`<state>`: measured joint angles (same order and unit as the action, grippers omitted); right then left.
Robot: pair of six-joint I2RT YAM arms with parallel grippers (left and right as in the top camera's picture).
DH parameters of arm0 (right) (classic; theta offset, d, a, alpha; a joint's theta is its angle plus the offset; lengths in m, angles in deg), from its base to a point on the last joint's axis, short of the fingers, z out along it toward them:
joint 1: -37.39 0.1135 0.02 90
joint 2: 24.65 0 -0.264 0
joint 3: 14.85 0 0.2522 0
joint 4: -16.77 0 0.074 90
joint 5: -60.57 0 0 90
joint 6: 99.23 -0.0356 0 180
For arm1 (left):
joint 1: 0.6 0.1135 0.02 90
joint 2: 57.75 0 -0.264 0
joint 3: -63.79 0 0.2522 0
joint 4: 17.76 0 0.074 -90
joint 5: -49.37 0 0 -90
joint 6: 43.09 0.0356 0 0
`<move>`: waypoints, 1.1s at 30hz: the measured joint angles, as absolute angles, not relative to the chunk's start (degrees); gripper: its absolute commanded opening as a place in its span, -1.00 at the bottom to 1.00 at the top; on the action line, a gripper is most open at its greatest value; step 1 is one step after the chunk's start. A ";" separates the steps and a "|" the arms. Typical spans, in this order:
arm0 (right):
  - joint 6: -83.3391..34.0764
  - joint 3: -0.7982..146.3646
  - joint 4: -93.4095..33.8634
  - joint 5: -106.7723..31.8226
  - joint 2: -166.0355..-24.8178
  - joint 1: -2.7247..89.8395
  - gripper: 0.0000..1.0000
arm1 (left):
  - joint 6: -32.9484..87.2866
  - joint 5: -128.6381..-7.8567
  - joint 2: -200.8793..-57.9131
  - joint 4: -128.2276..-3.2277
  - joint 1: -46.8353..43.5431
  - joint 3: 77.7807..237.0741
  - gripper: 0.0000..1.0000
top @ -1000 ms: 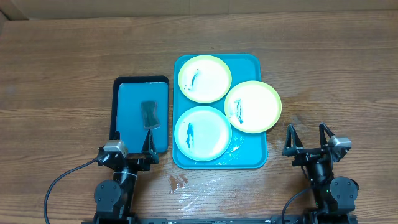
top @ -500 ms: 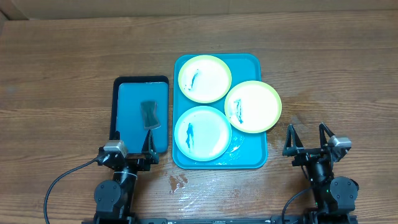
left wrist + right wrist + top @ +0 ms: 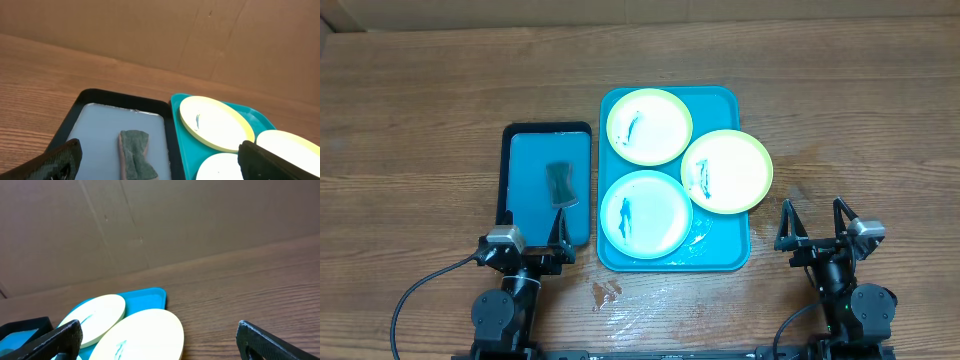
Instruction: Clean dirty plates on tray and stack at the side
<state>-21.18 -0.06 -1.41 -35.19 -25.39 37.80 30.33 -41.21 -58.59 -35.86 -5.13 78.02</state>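
Matte-black left arm [image 3: 503, 300] and right arm [image 3: 855, 305] each bear a pale grey wrist block [image 3: 503, 236], thin pointed fingers [image 3: 787, 222], and a looping black cable [image 3: 412, 300].

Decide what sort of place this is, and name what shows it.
Likely a robot test bench: wooden table backed by cardboard, left gripper and right gripper at its edge, smeared plates on a tray.

I see overhead view straight down from well above: table [image 3: 420, 100] filling most of frame, teal tray [image 3: 720, 255] near centre, arms [image 3: 505, 300] at 6 o'clock edge. My left wrist view sits low and close, facing 12 o'clock over dark-rimmed tray [image 3: 100, 125], teal tray at 3 o'clock. My right wrist view sits low, facing 12 o'clock, teal tray at 8 o'clock. All three views share teal tray and plates [image 3: 649, 126].
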 measured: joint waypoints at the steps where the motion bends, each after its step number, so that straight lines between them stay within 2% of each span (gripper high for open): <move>1: -21.18 -0.06 -1.41 -35.19 -25.39 37.82 0.99 | 30.33 -41.21 -58.59 -35.86 -5.13 78.02 1.00; 33: -21.22 -0.06 -1.13 -36.24 -25.39 37.80 0.99 | 30.26 -41.06 -58.59 -34.90 -5.13 78.02 0.99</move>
<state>-21.22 -0.06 -1.13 -36.24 -25.39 37.80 30.26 -41.06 -58.59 -34.90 -5.13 78.02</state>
